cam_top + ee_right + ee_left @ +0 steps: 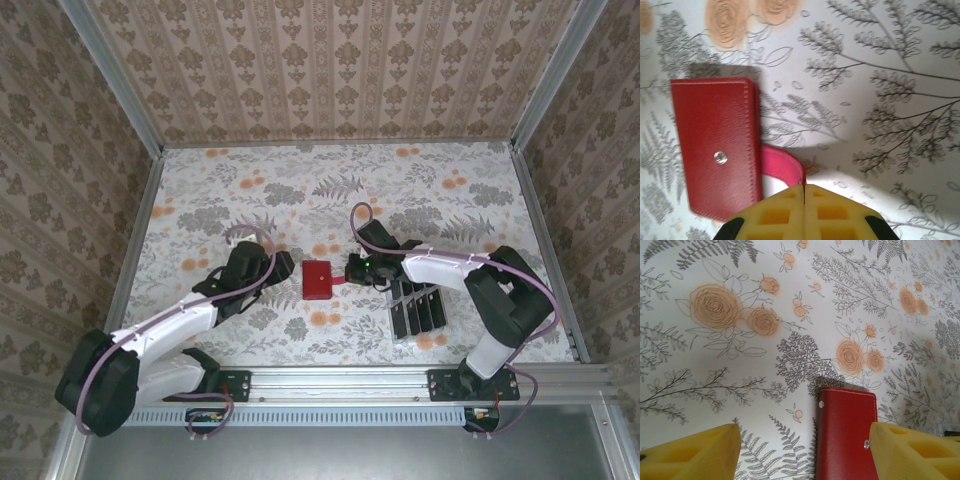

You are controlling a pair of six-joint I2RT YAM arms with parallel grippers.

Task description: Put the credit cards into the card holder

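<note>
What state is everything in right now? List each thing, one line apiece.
card holder: lying flat, folded shut, strap unsnapped and sticking out sideways.
credit cards: black, lined up in the clear tray.
left claw: open wide, poised over the holder's edge.
right claw: shut, apparently pinching the strap's tip.

Bottom edge of the left wrist view is cutting off the card holder [847, 435], and its lower right corner is going behind one of the left fingers [910, 452]. In the right wrist view its strap [782, 167] is disappearing under the pressed-together right fingers [775, 217], which are running off the bottom edge. Credit cards [418, 308], lower right of centre in the top view, are showing as distinct black strips.
</note>
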